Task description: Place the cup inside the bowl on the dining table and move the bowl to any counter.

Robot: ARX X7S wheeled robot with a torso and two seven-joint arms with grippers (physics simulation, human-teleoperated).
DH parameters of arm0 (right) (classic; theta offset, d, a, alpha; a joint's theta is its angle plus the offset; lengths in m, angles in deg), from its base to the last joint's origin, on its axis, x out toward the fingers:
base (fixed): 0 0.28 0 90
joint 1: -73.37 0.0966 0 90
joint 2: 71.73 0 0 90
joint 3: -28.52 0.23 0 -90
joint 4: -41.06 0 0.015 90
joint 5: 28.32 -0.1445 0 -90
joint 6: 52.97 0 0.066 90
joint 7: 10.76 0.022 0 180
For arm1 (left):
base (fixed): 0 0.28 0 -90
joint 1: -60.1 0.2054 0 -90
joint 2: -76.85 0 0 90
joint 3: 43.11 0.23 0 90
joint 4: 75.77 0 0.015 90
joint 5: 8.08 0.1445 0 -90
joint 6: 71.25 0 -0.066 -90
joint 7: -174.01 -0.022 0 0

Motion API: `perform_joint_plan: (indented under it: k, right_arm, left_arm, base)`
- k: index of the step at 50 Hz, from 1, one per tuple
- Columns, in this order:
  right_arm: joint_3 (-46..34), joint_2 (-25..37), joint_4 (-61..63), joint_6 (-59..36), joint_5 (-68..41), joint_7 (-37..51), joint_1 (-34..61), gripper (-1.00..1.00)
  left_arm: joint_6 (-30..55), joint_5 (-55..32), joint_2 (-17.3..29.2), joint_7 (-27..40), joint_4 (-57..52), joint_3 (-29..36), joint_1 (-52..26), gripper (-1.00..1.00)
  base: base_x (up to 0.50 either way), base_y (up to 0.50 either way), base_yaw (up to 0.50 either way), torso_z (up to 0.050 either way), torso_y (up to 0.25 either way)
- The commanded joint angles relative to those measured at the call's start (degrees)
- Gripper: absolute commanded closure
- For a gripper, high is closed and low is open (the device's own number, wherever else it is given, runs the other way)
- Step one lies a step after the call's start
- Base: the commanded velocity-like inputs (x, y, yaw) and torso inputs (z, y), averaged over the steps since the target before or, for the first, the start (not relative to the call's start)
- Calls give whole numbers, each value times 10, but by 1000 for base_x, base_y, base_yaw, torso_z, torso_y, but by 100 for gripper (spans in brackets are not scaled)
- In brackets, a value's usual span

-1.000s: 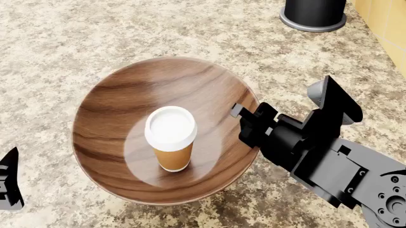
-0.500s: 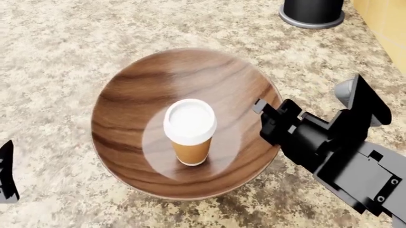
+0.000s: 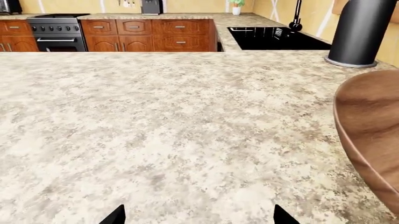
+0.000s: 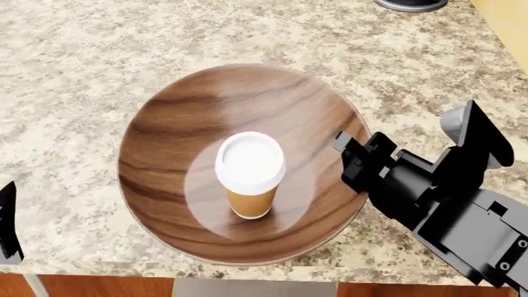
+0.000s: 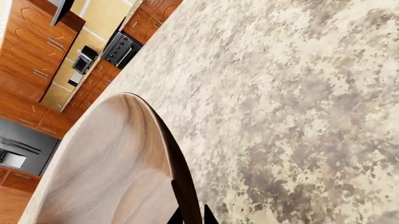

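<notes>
The right tool is clamped on the right rim of the bowl; the right wrist view shows the dark rim running straight into the jaws, one finger inside and one outside. The bowl sits over the near part of the speckled desk, its near edge close to the desk's front edge, and I cannot tell whether it rests on the surface or hangs just above it. The cup stands inside the bowl, slightly near of centre.

The step in hand looks like carrying and setting down the loaded bowl. To do it well, bring the rim level and keep it so: a one-sided pinch on a wide bowl invites the far-left side to sag, and any further tilt could topple the cup. Move slowly, lower until the base lies flat on the desk, well back from the front edge, and only then release.

The cup is upright, its long axis vertical, white lid up and narrower base down on the bowl floor. The bowl is tilted, its opening leaning toward the near side.

The left tool shows only as a dark edge at the near left, well apart from the bowl; in the left wrist view its two tips stand wide apart with nothing between them.
</notes>
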Motion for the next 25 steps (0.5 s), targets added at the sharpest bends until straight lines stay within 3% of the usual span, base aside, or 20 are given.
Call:
perform_joint_plan:
  k: [1, 25]
  right_arm:
    - [13, -4, 11, 14, -16, -16, -4, 100]
    - [10, 1, 20, 21, -11, -13, -5, 100]
  left_arm:
    - [-2, -2, 3, 0, -1, -3, 1, -100]
    - [-5, -2, 6, 0, -1, -3, 4, -100]
  base:
    - [-14, 500, 0, 0, 0]
    - [-46, 500, 0, 0, 0]
